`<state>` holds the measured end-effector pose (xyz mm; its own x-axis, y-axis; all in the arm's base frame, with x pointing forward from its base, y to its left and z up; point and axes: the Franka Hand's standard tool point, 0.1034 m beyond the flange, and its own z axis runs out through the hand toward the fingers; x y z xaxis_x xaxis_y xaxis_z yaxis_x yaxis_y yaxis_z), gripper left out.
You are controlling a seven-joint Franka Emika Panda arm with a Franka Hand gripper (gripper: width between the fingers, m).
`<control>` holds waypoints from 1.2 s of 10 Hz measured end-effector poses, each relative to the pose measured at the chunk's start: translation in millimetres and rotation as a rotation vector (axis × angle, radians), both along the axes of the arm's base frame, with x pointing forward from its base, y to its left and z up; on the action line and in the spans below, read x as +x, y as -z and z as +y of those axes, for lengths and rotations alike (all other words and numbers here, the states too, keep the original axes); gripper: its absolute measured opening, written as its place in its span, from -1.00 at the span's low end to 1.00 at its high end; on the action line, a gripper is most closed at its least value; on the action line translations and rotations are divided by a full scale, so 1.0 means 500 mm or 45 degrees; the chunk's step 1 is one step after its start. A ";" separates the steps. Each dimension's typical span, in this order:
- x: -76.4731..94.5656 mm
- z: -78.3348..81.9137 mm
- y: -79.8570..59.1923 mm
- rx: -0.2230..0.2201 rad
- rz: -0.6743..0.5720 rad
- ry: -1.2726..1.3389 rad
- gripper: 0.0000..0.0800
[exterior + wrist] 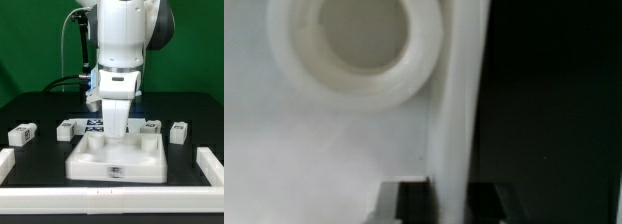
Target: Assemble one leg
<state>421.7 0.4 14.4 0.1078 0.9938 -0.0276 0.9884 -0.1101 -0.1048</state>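
Note:
Several legs, small white pegs with tags, lie on the black table behind the white square board (115, 160): one at the exterior view's far left (22, 132), one beside it (68, 128), and two on the right (150, 126) (179, 131). My gripper (117, 132) is low over the board's back edge and holds no leg. In the wrist view the gripper (448, 210) has its two dark fingers (411, 205) close together on either side of the board's edge (448, 150), gripping it. A round corner socket (358, 50) of the board shows ahead of the fingers.
The marker board (93, 124) lies behind the white board, partly hidden by the arm. Long white border strips run along the table's left (6, 165), right (212, 165) and front (110, 203). The white board sits near the front strip.

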 end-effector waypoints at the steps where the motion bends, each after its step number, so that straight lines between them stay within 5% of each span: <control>1: 0.000 0.000 0.000 0.000 -0.001 0.000 -0.84; 7: 0.001 0.000 0.000 0.000 -0.003 0.001 -0.84; 12: 0.096 0.063 0.000 0.030 -0.062 -0.088 -0.84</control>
<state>469.9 31.8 14.4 0.0399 0.9992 -0.0005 0.9975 -0.0398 -0.0585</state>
